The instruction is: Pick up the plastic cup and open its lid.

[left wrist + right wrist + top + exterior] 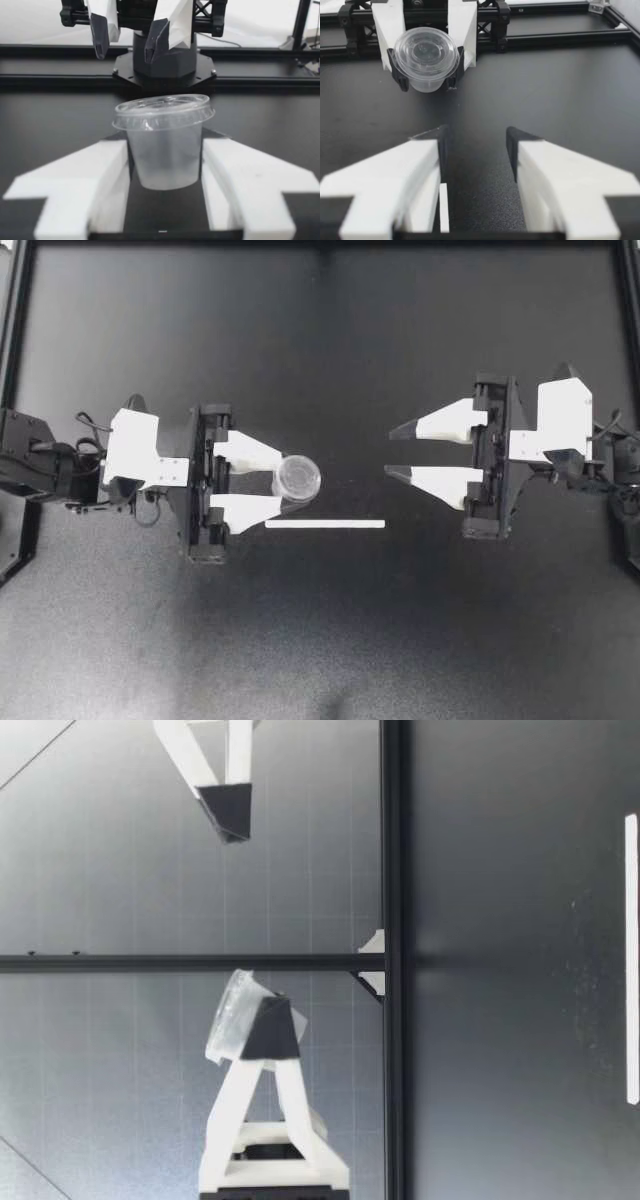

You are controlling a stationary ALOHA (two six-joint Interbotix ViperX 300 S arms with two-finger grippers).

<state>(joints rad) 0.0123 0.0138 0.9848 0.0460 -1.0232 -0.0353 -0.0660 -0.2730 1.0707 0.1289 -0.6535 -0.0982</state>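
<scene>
Plastic cup [297,478] is up off the bench [320,640], and you've got it in your left gripper [282,483]. That gripper is closed narrow on the cup's body, one white finger [100,165] pressed to each side of the clear wall just under the rim. The lid [162,107] is on, seated all round the top of the cup. From table height you can see the cup [232,1017] hanging well above the bench and tilted, not upright. The right wrist view agrees: the lidded top of the cup [425,57] leans toward that camera.

Your right gripper [389,452] sits across from it, fingers spread wide, pointing at the cup but well apart from it. Its dark fingertips [228,812] hover at roughly the cup's height over the bench.

A thin white strip [325,524] lies flat on the bench, near the left gripper's fingertips and reaching toward the middle.
</scene>
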